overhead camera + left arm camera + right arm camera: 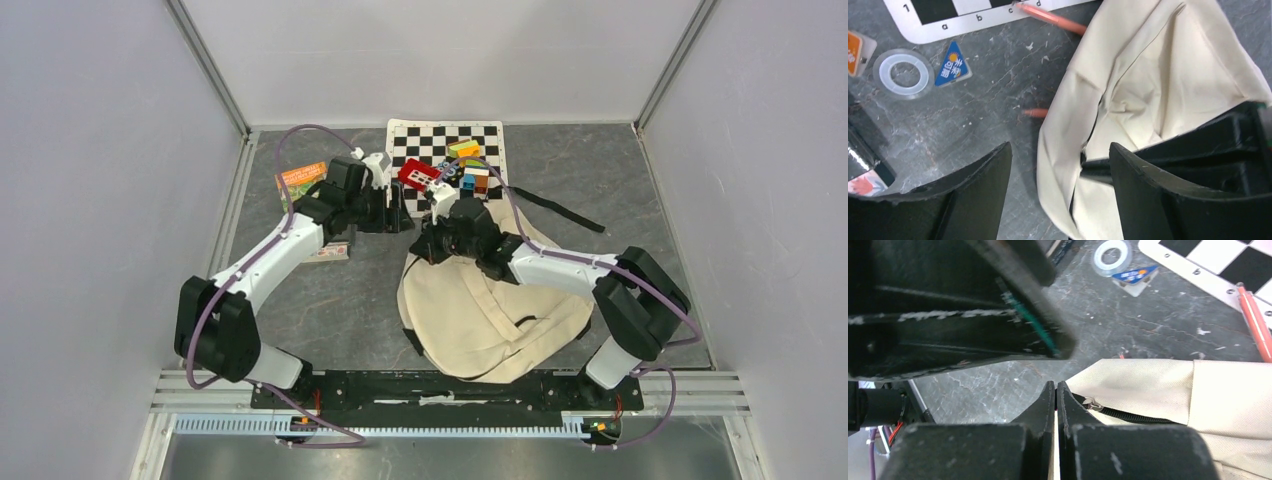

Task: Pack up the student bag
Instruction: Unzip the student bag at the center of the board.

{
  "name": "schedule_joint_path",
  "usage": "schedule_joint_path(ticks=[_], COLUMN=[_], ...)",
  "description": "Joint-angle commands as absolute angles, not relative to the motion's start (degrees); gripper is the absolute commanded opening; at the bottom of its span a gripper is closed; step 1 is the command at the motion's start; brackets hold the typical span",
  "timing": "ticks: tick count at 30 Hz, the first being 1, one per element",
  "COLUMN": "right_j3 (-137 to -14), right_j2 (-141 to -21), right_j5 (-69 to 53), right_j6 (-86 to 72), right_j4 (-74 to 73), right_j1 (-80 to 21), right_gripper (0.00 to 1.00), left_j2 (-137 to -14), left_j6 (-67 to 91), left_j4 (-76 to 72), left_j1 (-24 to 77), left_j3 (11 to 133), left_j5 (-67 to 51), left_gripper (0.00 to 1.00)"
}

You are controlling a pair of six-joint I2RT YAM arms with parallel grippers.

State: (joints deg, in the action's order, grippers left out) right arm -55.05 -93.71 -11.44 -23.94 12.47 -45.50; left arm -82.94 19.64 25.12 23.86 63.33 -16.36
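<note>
While I watched the overhead feed, the student bag (490, 310) lay slumped on the grey table (660, 200), toward 5 o'clock of its centre, with its mouth facing 11 o'clock. A black strap trailed off toward 2 o'clock. The right gripper (432, 248) sat at that mouth, and on its own camera the right gripper's (1055, 386) jaws were pressed together on the cream rim, just beside the black zipper (1128, 415). A sliver of fabric showed between the pads, so I read it as pinching the bag. The left gripper (402, 215) hovered just at 11 o'clock of the opening. On the left wrist feed the left gripper (1060, 146) stood wide apart, the bag's folded edge rising in the gap, and I could not see either finger clamping it. The pale inside of the bag gaped toward 1 o'clock in that view. A tape roll (903, 74) and a blue triangular tag (953, 70) lay near each other at 10 o'clock, and an orange pen (1053, 19) reached from the chessboard mat (948, 22) at 12 o'clock down to the bag's rim
</note>
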Motion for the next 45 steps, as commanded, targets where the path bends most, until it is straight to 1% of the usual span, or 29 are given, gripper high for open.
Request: schedule_joint_path(ticks=[1,3,6,13,17,19,20,23,25,28,32,33,34,37,39,41,43,44,45], right_j3=[-52.9,-51.4,-51.1,-50.0,-50.9,-51.3,-51.3,-51.4,-51.4,-50.9,-49.7,-49.9,-50.6,-53.3,-54.9,-55.7,-55.7,-55.3,-55.0], right_j2=[-92.3,-91.4,-90.5,-89.2,-89.6,-89.8,-89.8,-89.6,-89.1,-88.4,-87.8,-87.9,-88.2,-89.8,-90.9,-91.8,-92.4,-92.5,-92.4], right_j5=[-13.8,-13.2,-12.5,-11.5,-11.3,-11.7,-11.7,-11.5,-10.9,-8.9,-6.8,-6.4,-6.2,-6.3,-6.6,-7.2,-7.2,-7.1,-7.1], right_j6=[-23.9,-23.4,-21.3,-20.1,-18.5,-17.5,-17.1,-16.7,-16.7,-16.5,-16.8,-16.6,-16.3,-15.1,-14.8,-14.8,-15.2,-15.6,-15.8], right_j4=[20.6,21.9,21.8,22.6,21.3,20.7,20.5,20.2,19.8,19.5,21.3,21.4,21.3,20.1,19.5,19.3,19.8,20.3,20.9], right_j1=[-47.7,-48.4,-49.3,-51.0,-51.2,-51.4,-51.4,-51.5,-51.8,-52.6,-53.1,-53.2,-53.2,-53.2,-53.2,-53.3,-53.5,-53.7,-53.9], right_gripper=[0.0,0.0,0.0,0.0,0.0,0.0,0.0,0.0,0.0,0.0,0.0,0.0,0.0,0.0,0.0,0.0,0.0,0.0,0.0], left_j2=[-84.8,-85.8,-87.6,-93.7,-94.9,-95.9,-96.4,-97.9,-98.6,-99.8,-102.2,-102.7,-102.9,-102.9,-102.6,-102.1,-101.5,-101.3,-100.7], left_j6=[17.7,17.5,16.8,14.3,13.1,12.9,12.9,12.4,12.3,12.3,12.3,12.4,12.7,13.7,14.4,15.1,15.7,16.1,16.7], left_j4=[21.3,22.0,23.6,29.9,31.7,32.2,32.5,33.7,34.1,34.1,35.1,35.4,35.4,34.6,33.8,33.0,32.3,31.9,31.2], left_j1=[24.0,24.1,24.0,24.1,24.2,24.2,24.3,24.6,24.8,25.1,25.2,25.3,25.3,25.4,25.3,25.3,25.3,25.3,25.3], left_j3=[64.5,64.7,65.4,68.7,69.5,69.8,70.1,70.6,70.9,71.4,71.5,71.8,71.9,71.3,70.9,70.4,70.2,70.2,69.8], left_j5=[-19.2,-19.9,-21.4,-21.0,-21.3,-22.6,-23.5,-24.2,-24.1,-25.2,-25.1,-25.2,-25.1,-26.0,-27.6,-28.6,-28.8,-28.8,-28.4], left_gripper=[0.78,0.8,0.86,0.88,0.94,0.95,0.94,0.88,0.81,0.76,0.64,0.59,0.52,0.39,0.23,0.13,0.05,0.02,0.02])
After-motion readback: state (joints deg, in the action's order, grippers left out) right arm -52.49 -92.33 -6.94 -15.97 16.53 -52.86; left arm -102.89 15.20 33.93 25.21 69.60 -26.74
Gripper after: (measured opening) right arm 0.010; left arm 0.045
